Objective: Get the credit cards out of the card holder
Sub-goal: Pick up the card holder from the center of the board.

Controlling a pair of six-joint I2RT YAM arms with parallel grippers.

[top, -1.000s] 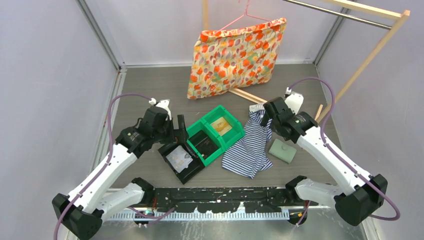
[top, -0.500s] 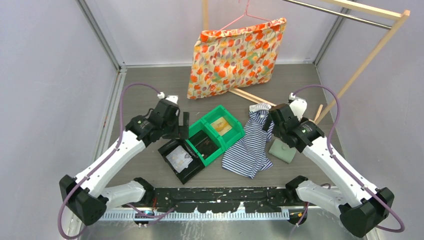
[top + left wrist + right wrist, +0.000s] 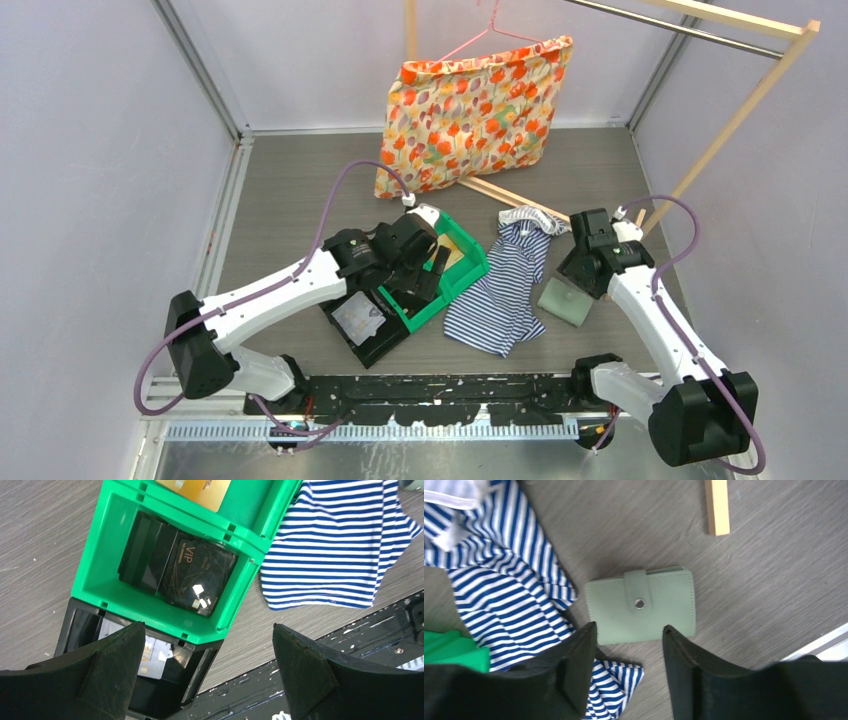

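The card holder [image 3: 641, 605], a sage-green wallet, lies closed on the table with its snap tab fastened, beside the striped shirt [image 3: 565, 301]. My right gripper [image 3: 630, 630] hovers over its near edge with the jaws partly apart and nothing between them [image 3: 587, 278]. My left gripper [image 3: 207, 627] stands wide open above the green bin [image 3: 107, 587], holding nothing [image 3: 426, 278]. A gold credit card [image 3: 197, 487] lies in the bin's far compartment and a black VIP card [image 3: 197, 572] in the near one. A white credit card [image 3: 150, 652] lies in the black tray [image 3: 385, 342].
A blue-and-white striped shirt [image 3: 505, 290] lies crumpled between bin and wallet. A floral cushion [image 3: 470, 110] hangs from a hanger at the back. A wooden rack [image 3: 740, 115] stands at the right, with a wooden strip [image 3: 716, 505] just beyond the wallet.
My left arm has swung right, from beside the black tray to over the green bin. My right gripper has moved down toward the wallet and its jaws have narrowed.
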